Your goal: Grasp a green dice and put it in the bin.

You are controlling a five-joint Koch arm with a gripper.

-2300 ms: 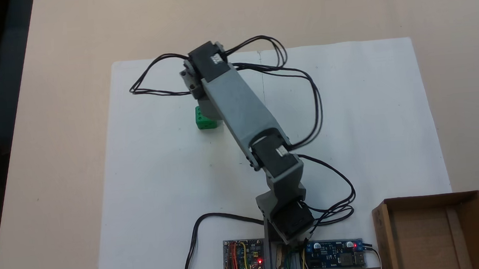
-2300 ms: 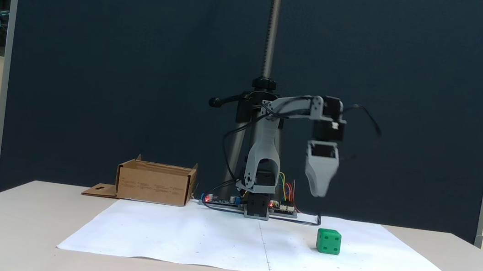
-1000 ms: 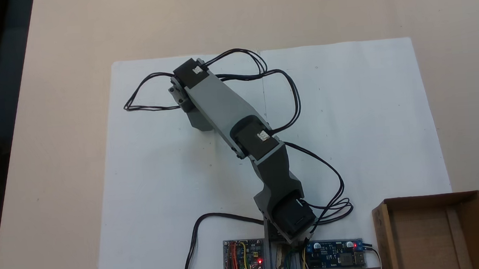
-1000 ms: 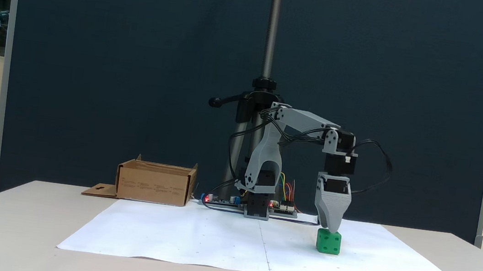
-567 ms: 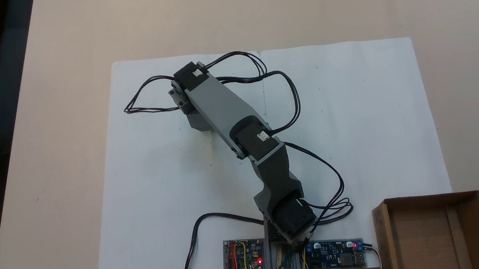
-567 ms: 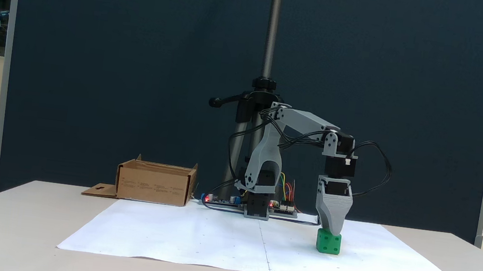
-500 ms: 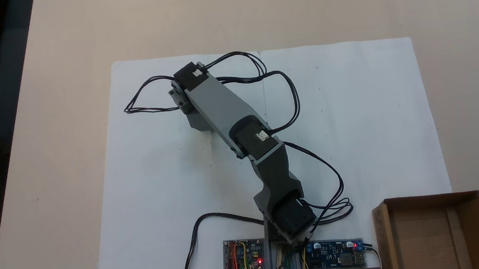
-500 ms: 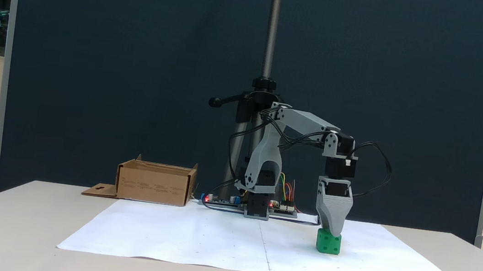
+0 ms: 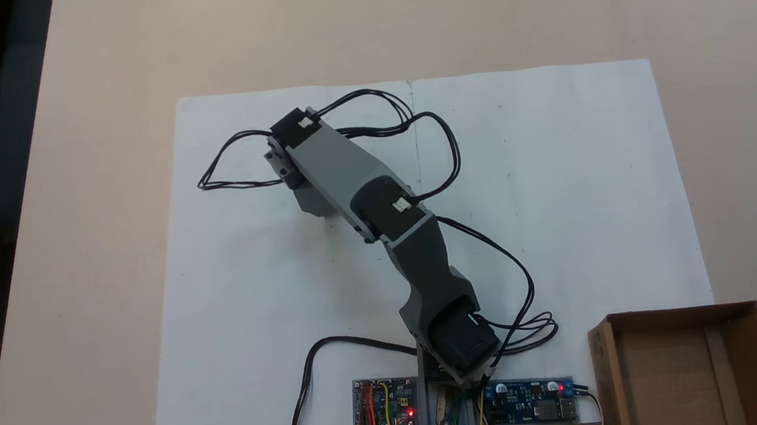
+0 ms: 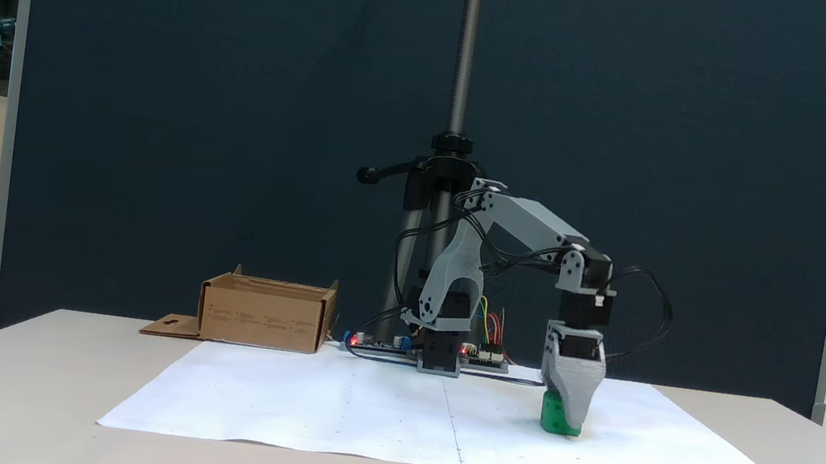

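The green dice [image 10: 550, 416] sits on the white paper, right of the arm's base in a fixed view from the side. My gripper [image 10: 569, 426] points straight down and has come down over the dice, its grey finger covering most of the dice's front. The two jaws stand one behind the other, so their gap is hidden. From above, the forearm and wrist [image 9: 298, 138] cover the dice. The bin [image 9: 605, 377], a brown cardboard box with a hang-hole flap, stands at the lower right from above, and left of the base in the side-on bin [image 10: 265, 316] view.
A white paper sheet [image 9: 586, 189] covers the middle of the table. Two circuit boards [image 9: 383, 404] lie by the arm's base at the table edge. Black cables [image 9: 233, 163] loop out from the wrist. A tripod pole [image 10: 467, 49] rises behind the base.
The gripper has sunk from resting just above the dice to surrounding it, reaching nearly to the paper. The arm has leaned further forward. The dice has not moved.
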